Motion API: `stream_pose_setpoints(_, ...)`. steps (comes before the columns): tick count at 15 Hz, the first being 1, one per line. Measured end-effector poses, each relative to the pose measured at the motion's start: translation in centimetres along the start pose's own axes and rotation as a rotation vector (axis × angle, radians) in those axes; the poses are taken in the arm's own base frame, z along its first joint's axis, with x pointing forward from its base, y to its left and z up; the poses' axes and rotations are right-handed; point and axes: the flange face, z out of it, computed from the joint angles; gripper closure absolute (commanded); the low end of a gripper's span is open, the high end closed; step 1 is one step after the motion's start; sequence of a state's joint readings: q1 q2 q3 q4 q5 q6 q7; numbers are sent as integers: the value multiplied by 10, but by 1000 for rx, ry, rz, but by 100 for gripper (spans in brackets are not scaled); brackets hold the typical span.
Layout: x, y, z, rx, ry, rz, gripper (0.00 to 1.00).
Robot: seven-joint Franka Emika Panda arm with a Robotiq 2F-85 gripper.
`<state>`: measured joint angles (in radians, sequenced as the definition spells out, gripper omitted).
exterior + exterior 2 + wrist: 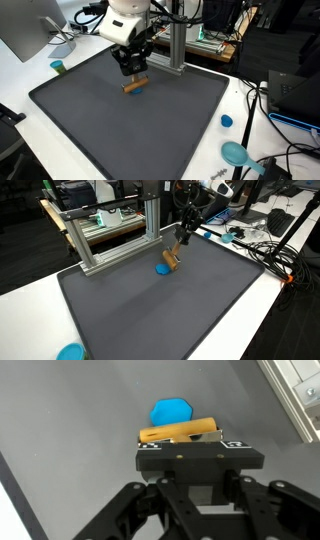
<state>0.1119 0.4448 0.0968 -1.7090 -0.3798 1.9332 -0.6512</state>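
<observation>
The wooden rod (180,431) is a short, smooth, tan cylinder. It lies crosswise just beyond the front edge of the tool (133,72) in the wrist view. In both exterior views it is held over the far half of the mat, directly under the tool. In an exterior view (172,260) it looks slanted, and it is held above the mat.

The tool is black, blocky and angular, with linked bars and small white markers on its front bar. It hangs tilted over the rod. Its fingers grip the handle attached to the rod.

Just beside the rod, on the side away from the tool in the wrist view, lies a blue piece (172,411), flat, glossy and many-sided. Rod and piece do not touch.

The piece lies on a dark grey mat (150,130), a matte, fine-grained rectangle with rounded corners. The mat covers most of the white, smooth desk (30,330).

Near the mat's far edge stands a frame (110,240) of silvery grooved metal bars. A round teal object (237,153) rests on the desk off one corner of the mat.
</observation>
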Motion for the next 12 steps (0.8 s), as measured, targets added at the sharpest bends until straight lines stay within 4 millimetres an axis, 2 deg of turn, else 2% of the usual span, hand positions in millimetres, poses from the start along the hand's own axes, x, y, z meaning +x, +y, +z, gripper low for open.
stream_pose_setpoints(6, 4, -15, 26, 3, 7, -6, 78)
stream_pose_setpoints(12, 10, -37, 30, -68, -13, -30, 78)
